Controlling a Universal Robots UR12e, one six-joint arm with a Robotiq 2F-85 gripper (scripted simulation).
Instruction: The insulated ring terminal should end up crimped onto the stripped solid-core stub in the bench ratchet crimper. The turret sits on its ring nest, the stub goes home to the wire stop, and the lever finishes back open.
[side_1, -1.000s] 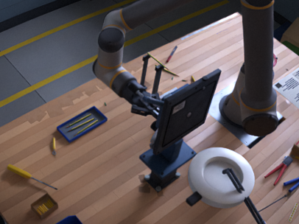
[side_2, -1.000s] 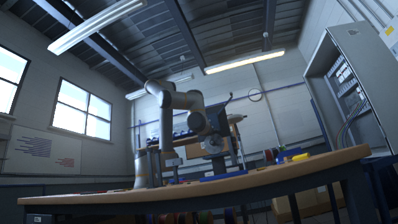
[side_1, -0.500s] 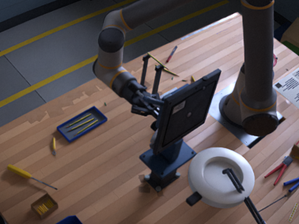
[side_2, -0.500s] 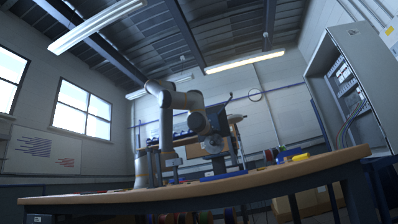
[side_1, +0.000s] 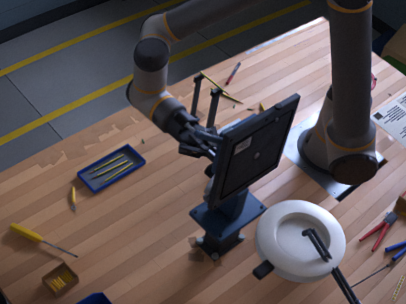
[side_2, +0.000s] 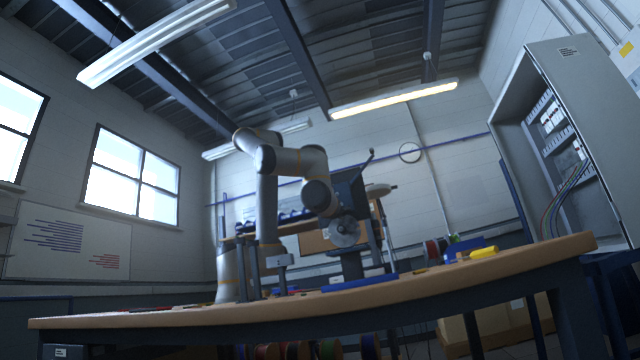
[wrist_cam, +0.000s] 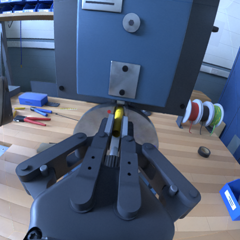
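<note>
The front end of the yellow insulated ring terminal (wrist_cam: 117, 120) is hidden where it enters the slot at the foot of the blue bench crimper (wrist_cam: 130, 52), above the round grey turret disc (wrist_cam: 147, 130). My gripper (wrist_cam: 116, 123) holds the terminal by its barrel, level with the crimper's mouth at the middle of the bench (side_1: 210, 142). The crimper stands on a blue pedestal (side_1: 227, 215), and its lever (side_2: 366, 162) points up and to the right. I cannot see the stripped stub.
The crimper's blue front face stands just ahead of my fingers. A blue tray of yellow wires (side_1: 111, 167) lies to the left, a white round lamp (side_1: 300, 240) to the right. Wire spools (wrist_cam: 202, 113), a tape roll (wrist_cam: 204, 151) and pliers (wrist_cam: 31, 119) lie beyond.
</note>
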